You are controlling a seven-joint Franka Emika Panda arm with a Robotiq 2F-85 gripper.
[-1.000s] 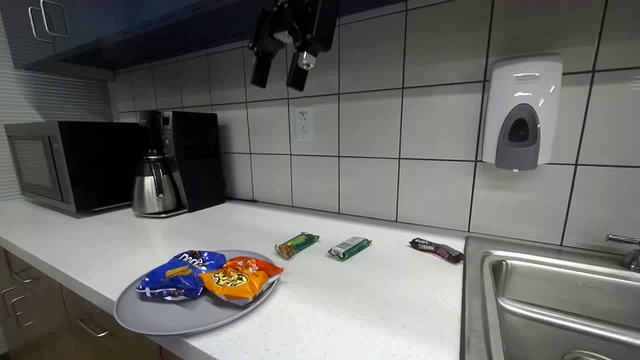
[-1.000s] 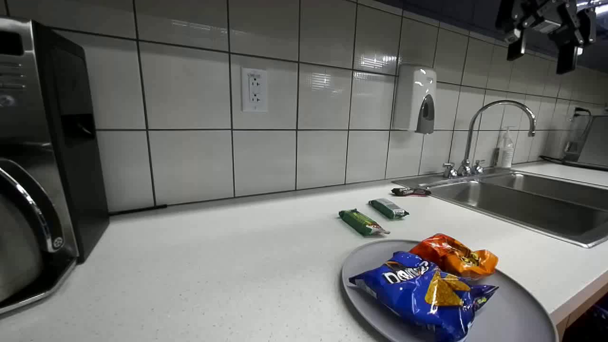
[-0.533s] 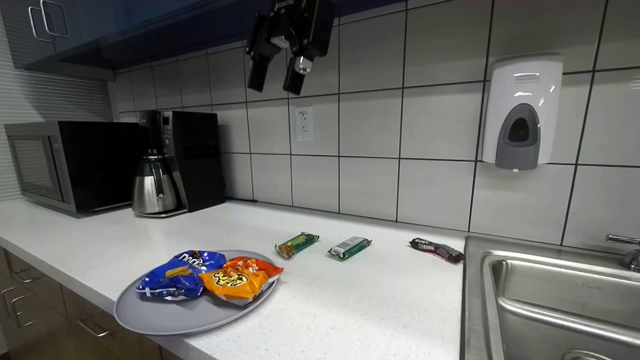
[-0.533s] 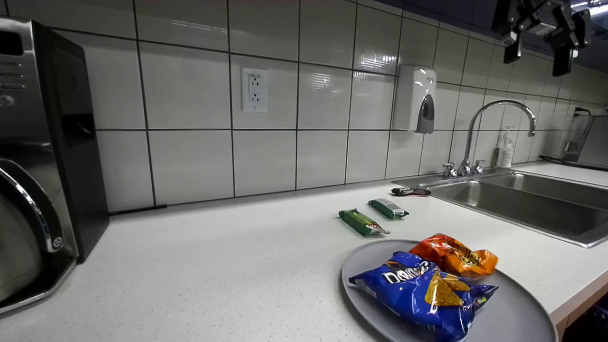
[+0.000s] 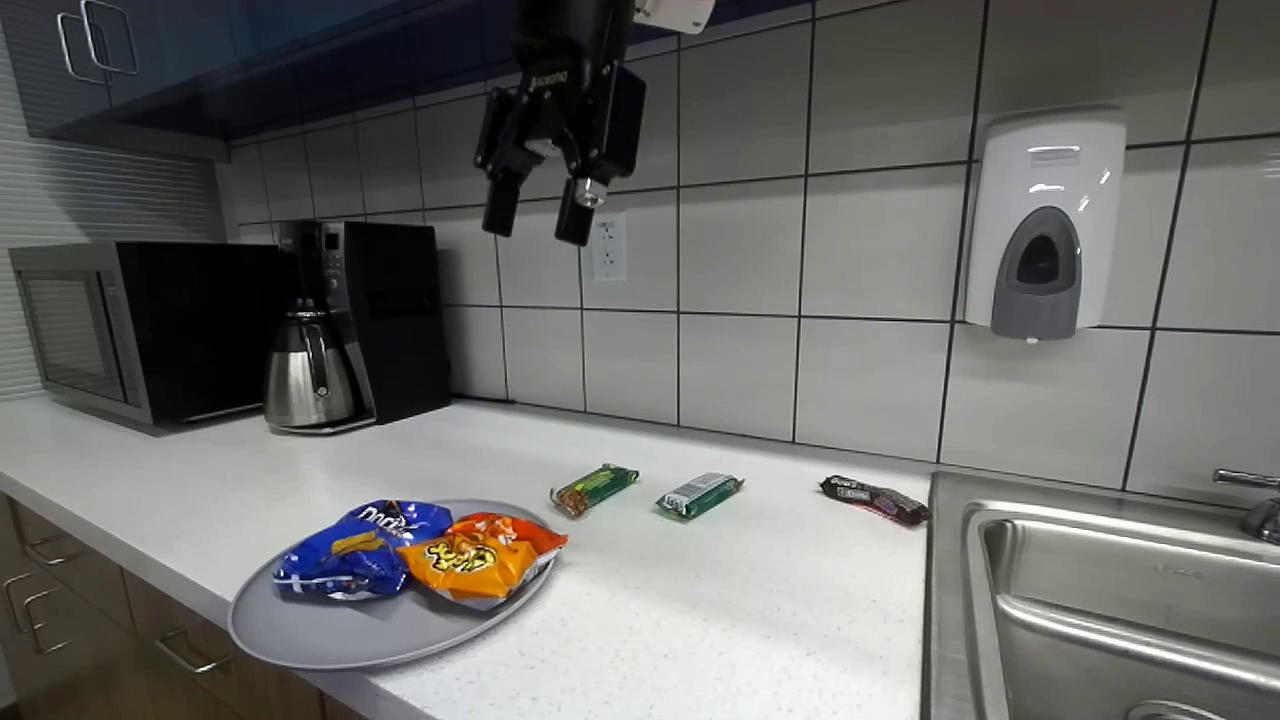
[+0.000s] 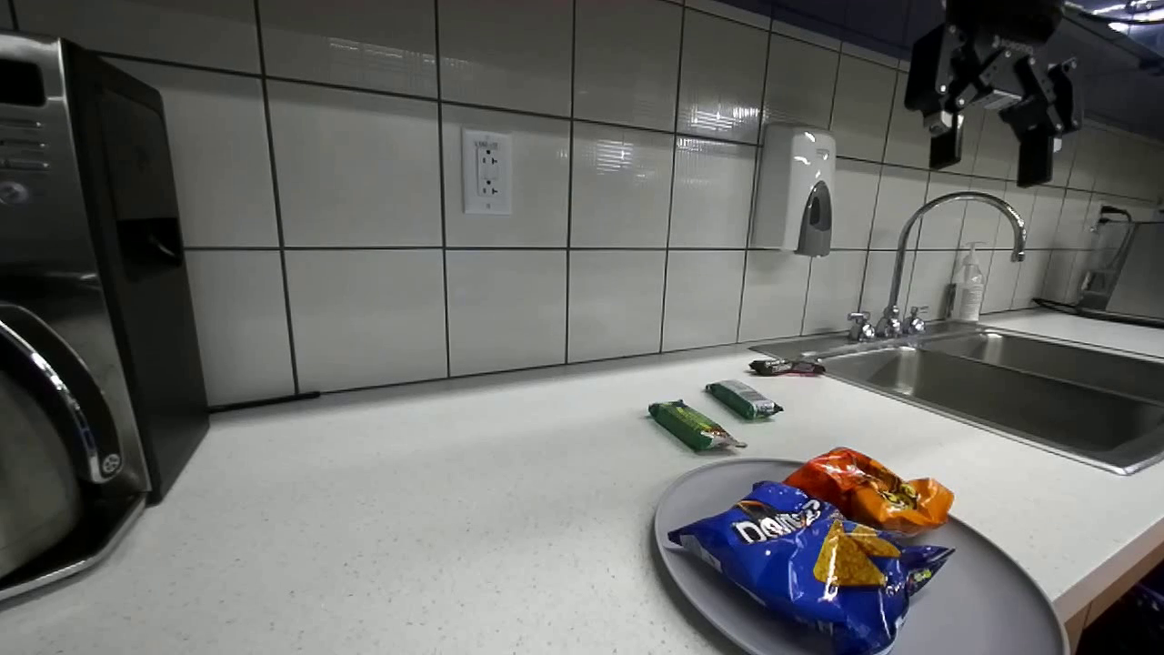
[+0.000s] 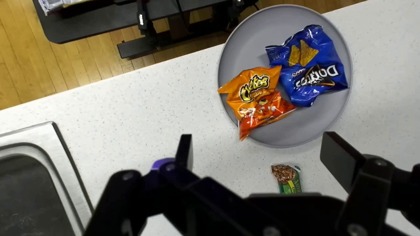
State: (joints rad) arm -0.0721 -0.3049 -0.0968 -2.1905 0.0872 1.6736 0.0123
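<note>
A: Above the white speckled table point(image 5: 760, 620), anything to log?
B: Black two-fingered hand point(image 5: 537, 226), pointing down, well clear of it in both exterior views.
A: Grasping?
B: Released, with fingers point(image 7: 338, 157) parted wide and nothing held.
A: Framed between them in the wrist view?
B: Slim green-and-brown wrapped snack bar point(image 7: 287, 179), partly hidden behind the hand itself. Lying on the table near the flat round gray plate point(image 7: 247, 49), apart from its rim.
A: Load on the plate?
B: Crinkled glossy blue Doritos bag point(image 7: 311, 62), touching crinkled glossy orange-and-red Cheetos bag point(image 7: 254, 95). Corner of the latter across the rim, as seen in the wrist view.
A: Elsewhere on the table, in both exterior views?
B: Second green wrapped bar with white printed label point(image 5: 700, 496), near the first and apart from it. Farther along, dark slim wrapped bar with red edging point(image 5: 875, 500), just beside the rim of the stainless-steel sink point(image 5: 950, 600).
A: Toward the opposite end?
B: Boxy black coffee maker point(image 5: 400, 320) with brushed-steel carafe point(image 5: 308, 385), then boxy black-and-gray microwave point(image 5: 200, 320).
A: On the pale tiled wall point(image 5: 740, 250)?
B: White-and-gray plastic dispenser point(image 5: 1048, 220) and white rectangular outlet plate point(image 5: 609, 248).
</note>
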